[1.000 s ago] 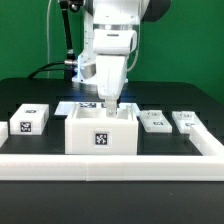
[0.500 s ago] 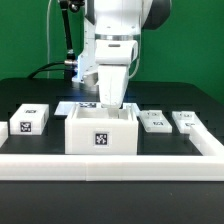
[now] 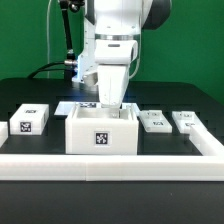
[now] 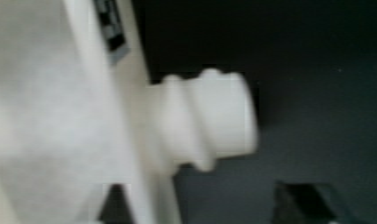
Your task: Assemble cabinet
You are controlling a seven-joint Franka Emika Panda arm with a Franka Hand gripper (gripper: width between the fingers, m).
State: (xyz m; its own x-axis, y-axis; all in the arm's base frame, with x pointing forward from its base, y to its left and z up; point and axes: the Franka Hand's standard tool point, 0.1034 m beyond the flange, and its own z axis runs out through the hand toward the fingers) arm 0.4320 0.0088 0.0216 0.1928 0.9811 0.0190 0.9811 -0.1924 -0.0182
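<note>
Open-topped white cabinet (image 3: 82,138), fingers (image 4: 302,203) down inside, spread apart, beside knobbed panel (image 4: 60,120)

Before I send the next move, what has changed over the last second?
The hand appears to have moved down into the cabinet in the first half second; since then, the fingers have been closing. Nothing taken hold of or let go. Cabinet, loose parts and rail stayed put.

The cabinet (image 3: 100,132) blocks centre frame, with a tagged block (image 3: 30,118) at left and small parts (image 3: 153,121) at right. The border rail (image 3: 110,162) walls the lower edge; bare table (image 3: 195,98) opens mid-right.
</note>
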